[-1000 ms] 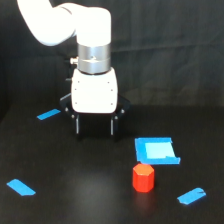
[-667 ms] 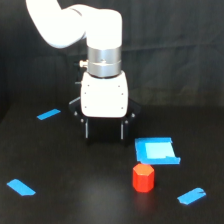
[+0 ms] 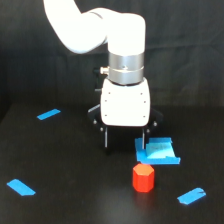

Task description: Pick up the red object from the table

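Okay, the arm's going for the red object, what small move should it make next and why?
Probably a short move toward the camera and slightly to the exterior view's right, then down. The gripper hangs open above the table, and the red object sits just in front of it, nearer its right finger, not yet between the fingers. The blue taped square lies close by, so the move should stay small.

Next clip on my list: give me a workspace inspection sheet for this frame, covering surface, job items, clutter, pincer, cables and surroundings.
Surface: matte black table, flat.
Job's things: small red-orange stubby prism standing on the table, untouched, toward the camera from the pincer.
Clutter: blue taped square just behind the prism; three blue tape strips.
Grippers: pincer open, empty, fingers pointing down, above the table behind the prism.
Cables: nothing seen.
Surroundings: black backdrop.
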You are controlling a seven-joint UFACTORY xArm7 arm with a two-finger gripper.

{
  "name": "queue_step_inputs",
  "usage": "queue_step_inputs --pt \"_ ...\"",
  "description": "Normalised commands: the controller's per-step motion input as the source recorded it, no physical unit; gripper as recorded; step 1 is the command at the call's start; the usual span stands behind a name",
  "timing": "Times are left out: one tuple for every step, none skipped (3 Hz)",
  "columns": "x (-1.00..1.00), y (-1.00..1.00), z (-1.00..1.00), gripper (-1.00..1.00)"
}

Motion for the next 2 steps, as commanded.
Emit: queue_step_inputs --pt "0.44 -0.77 -0.02 0.95" --pt "0.20 -0.78 -0.12 0.82"
